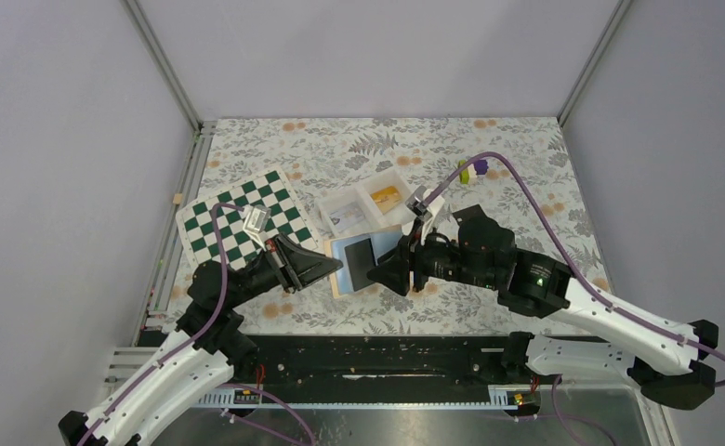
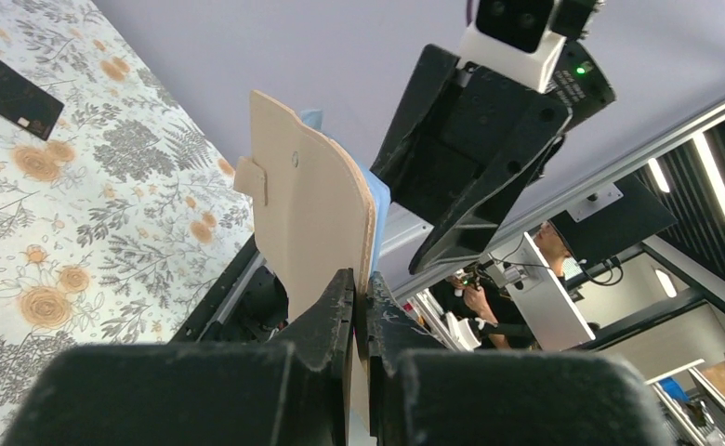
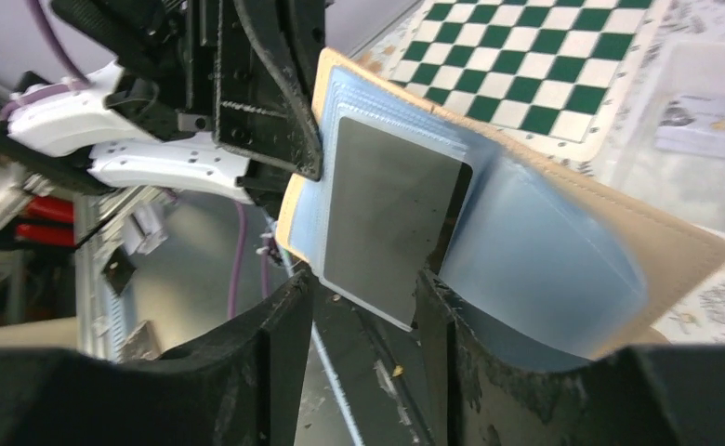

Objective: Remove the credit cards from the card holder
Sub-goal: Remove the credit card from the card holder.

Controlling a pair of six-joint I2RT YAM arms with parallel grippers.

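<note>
the left arm is coming in from the near left, bending at the elbow and pointing to the right. the left gripper (image 2: 361,302) is pinching shut on the tan edge of the card holder (image 3: 545,251). it is holding the holder up on its side, off the flowery table (image 1: 526,186).

the right arm is stretching in from the near right and pointing to the left. the two grippers are facing each other, close together. the right gripper (image 3: 363,288) is sitting with one finger on each side of a dark grey card (image 3: 391,214). this card is sticking part way out of a blue pocket in the holder. the fingers are sitting right at the card's edges, but i cannot tell if they are squeezing it.

the holder is hanging between the two grippers, just in front of the white tray (image 1: 357,186).

counting now: two arms are working and one card holder is being held. one dark card is showing in the holder. one pale card (image 1: 348,219) is lying in the left part of the tray. one yellow thing (image 1: 387,195) is lying in the right part. one green and white chequered board (image 1: 233,223) is lying to the left of the tray. one small grey and white camera (image 1: 255,221) is sitting on the left arm's wrist. one dark flat piece (image 2: 10,93) is lying on the table, seen by the left wrist camera and the top camera.
</note>
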